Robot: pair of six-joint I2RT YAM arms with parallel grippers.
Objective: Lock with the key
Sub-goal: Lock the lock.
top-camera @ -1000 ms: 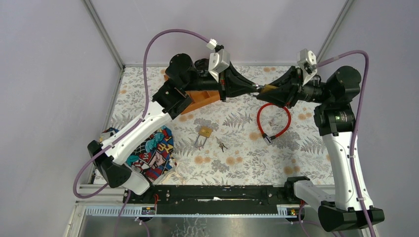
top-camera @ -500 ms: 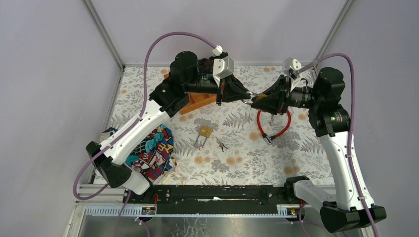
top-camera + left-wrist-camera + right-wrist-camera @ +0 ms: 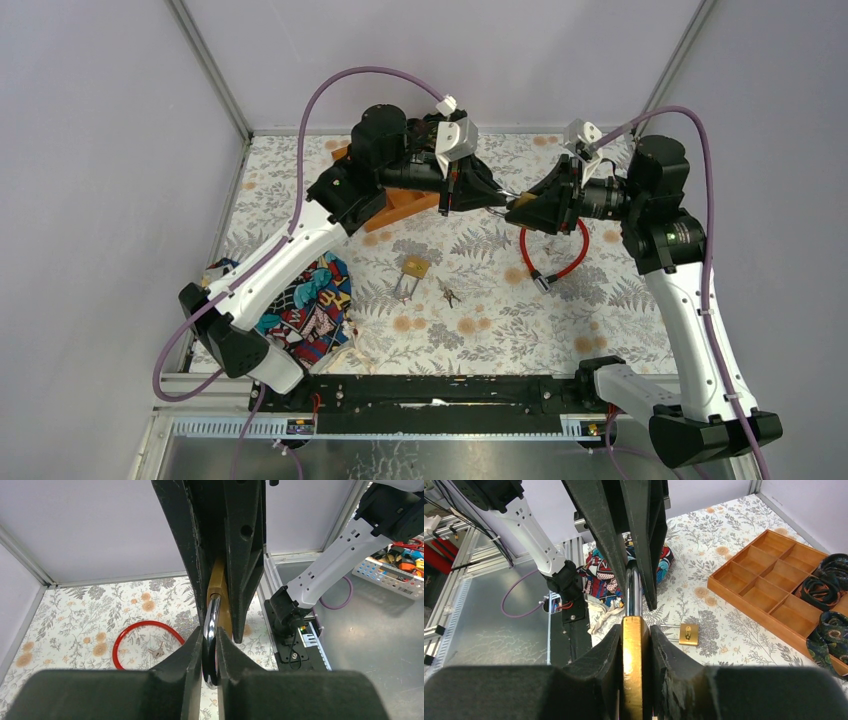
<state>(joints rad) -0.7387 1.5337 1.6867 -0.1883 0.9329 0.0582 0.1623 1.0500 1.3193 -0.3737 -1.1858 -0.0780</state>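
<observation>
A brass padlock (image 3: 524,201) hangs in mid-air between both grippers, above the table's back middle. My right gripper (image 3: 634,645) is shut on its brass body (image 3: 633,670). My left gripper (image 3: 210,650) is shut on its steel shackle (image 3: 212,625), with the brass body (image 3: 218,587) beyond it. In the top view the left gripper (image 3: 497,194) and the right gripper (image 3: 522,204) meet tip to tip. A small bunch of keys (image 3: 449,292) lies on the table, held by neither gripper. Another small key (image 3: 157,651) lies inside a red cable loop.
A second brass padlock (image 3: 413,268) lies on the flowered table (image 3: 480,330) left of the keys. The red cable loop (image 3: 553,245) lies under the right arm. A wooden compartment tray (image 3: 769,587) stands at the back left. A patterned cloth (image 3: 310,300) lies at the front left.
Both grippers, joined on the padlock, have shifted a little left and toward the near side. The right arm's wrist swung left. The grips look unchanged.
</observation>
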